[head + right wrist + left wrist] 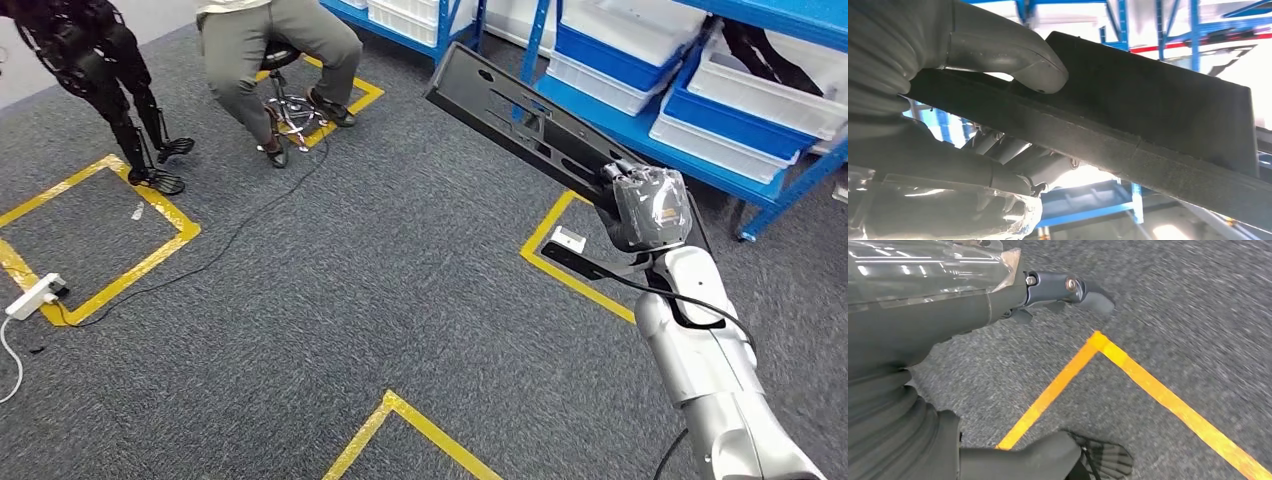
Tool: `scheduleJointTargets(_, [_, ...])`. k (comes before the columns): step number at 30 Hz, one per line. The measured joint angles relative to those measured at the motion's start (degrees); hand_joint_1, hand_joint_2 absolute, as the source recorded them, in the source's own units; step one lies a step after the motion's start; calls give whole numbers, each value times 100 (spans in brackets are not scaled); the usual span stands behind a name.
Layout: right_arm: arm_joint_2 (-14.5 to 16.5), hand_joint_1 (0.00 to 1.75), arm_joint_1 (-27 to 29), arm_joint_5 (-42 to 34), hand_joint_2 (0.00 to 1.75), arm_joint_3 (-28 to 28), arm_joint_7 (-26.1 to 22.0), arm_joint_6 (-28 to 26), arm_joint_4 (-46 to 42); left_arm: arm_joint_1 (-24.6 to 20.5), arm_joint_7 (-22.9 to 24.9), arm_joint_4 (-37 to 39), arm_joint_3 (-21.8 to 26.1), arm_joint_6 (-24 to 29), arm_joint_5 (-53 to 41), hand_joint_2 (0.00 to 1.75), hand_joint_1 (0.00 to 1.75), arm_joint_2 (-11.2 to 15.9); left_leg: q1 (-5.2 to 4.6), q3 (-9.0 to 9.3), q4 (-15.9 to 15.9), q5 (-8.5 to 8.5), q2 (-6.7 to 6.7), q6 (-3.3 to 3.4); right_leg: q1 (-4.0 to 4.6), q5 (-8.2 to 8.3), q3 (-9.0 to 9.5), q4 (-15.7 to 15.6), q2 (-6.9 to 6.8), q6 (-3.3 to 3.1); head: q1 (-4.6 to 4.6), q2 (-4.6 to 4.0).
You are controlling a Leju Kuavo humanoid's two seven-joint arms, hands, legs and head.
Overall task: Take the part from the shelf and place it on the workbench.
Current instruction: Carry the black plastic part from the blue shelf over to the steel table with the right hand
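Right hand (650, 205) grips long flat black part (520, 115) with slots; left hand (1068, 290) holds nothing

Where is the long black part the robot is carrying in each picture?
Head view: the long black part runs from top centre down to the right hand, which grips it.
Left wrist view: it is not in this picture; there is carpet with yellow tape.
Right wrist view: it crosses the picture as a dark slab under the thumb.
Shared landmark: the blue shelf, also behind the part.
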Motion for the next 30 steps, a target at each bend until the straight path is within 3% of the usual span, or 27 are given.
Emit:
scheduleJointTargets(2, [2,162,5,14,175,2,3,3,16,9,200,10,-27,-147,-24,175,0,2,3,-13,1,16,-161,5,-10,-161,-266,546,70,16,6,0])
scheduleJointTargets(3, [12,162,4,26,175,6,3,5,23,18,332,21,-41,-275,-45,175,0,1,4,-17,2,28,-243,-1,-13,-116,-251,518,86,53,7,0])
scheduleJointTargets(4, [25,162,-2,38,175,11,3,8,27,30,463,32,-58,-398,-73,175,0,0,5,-20,4,40,-320,-14,-23,-1,-133,284,116,98,4,0])
scheduleJointTargets(6, [56,162,-39,57,175,22,7,9,30,48,683,48,-102,-550,-138,175,0,-11,-3,-34,17,66,-458,-54,-46,287,259,-510,298,165,8,0])
scheduleJointTargets(8, [76,162,-93,71,175,25,27,13,30,49,844,51,-142,-575,-201,175,0,-22,-18,-66,24,94,-577,-108,-48,445,482,-991,439,134,-2,0])
scheduleJointTargets(10, [110,162,-124,99,175,28,55,29,27,49,1016,55,-184,-587,-291,175,0,-19,-8,-103,7,136,-698,-178,-45,503,531,-1075,368,43,-15,0])
scheduleJointTargets(11, [138,162,-135,119,175,32,69,46,25,54,1102,57,-210,-597,-347,175,0,-15,2,-126,19,139,-694,-208,-57,530,553,-1097,301,3,-15,0])
scheduleJointTargets(13, [192,162,-160,150,175,38,98,86,19,51,1241,60,-268,-615,-472,175,0,-5,11,-256,260,-35,-456,-263,-100,590,576,-1151,171,-109,-40,0])
scheduleJointTargets(15, [215,162,-188,161,175,39,119,115,9,29,1310,60,-332,-629,-588,175,0,-2,33,-497,799,-379,-140,-315,-80,610,572,-1167,67,-172,-63,0])
scheduleJointTargets(17, [227,162,-207,176,175,39,133,133,3,12,1349,61,-401,-661,-680,175,0,-4,81,-760,1403,-646,-33,-370,-63,611,564,-1166,-44,-177,-62,0])
scheduleJointTargets(18, [240,162,-212,187,175,40,139,138,2,11,1362,62,-436,-678,-711,175,0,-10,113,-821,1569,-689,-8,-399,-61,610,562,-1164,-104,-176,-64,0])
scheduleJointTargets(19, [259,162,-216,197,175,41,146,142,-1,10,1374,63,-474,-692,-737,175,0,-17,153,-800,1585,-660,21,-434,-63,609,561,-1162,-168,-172,-65,0])
scheduleJointTargets(20, [280,162,-222,209,175,43,151,144,-5,9,1381,65,-505,-698,-760,175,0,-23,198,-661,1379,-549,67,-471,-69,604,562,-1157,-229,-162,-64,0])
scheduleJointTargets(22, [311,162,-255,233,175,46,162,148,-27,-8,1388,67,-560,-702,-790,175,0,-43,264,-209,662,-293,297,-538,-61,570,555,-1117,-340,-101,-67,0])
scheduleJointTargets(24, [322,162,-319,259,175,47,182,165,-60,-35,1399,67,-605,-705,-823,175,0,-70,249,32,239,-184,439,-495,-16,527,542,-1077,-438,4,-29,0])
scheduleJointTargets(27, [374,162,-378,272,175,56,207,207,-83,-36,1427,69,-656,-718,-848,175,0,-84,147,11,175,-143,280,-302,-18,505,554,-1079,-553,160,18,0])
scheduleJointTargets(29, [401,162,-372,277,175,67,209,221,-87,-31,1440,71,-677,-723,-849,175,0,-81,131,3,134,-94,162,-186,-68,357,445,-846,-358,188,19,0])
scheduleJointTargets(30, [400,162,-365,279,175,72,210,221,-88,-33,1444,71,-684,-723,-850,175,0,-80,132,-2,122,-76,102,-144,-87,213,299,-550,-193,172,24,0])
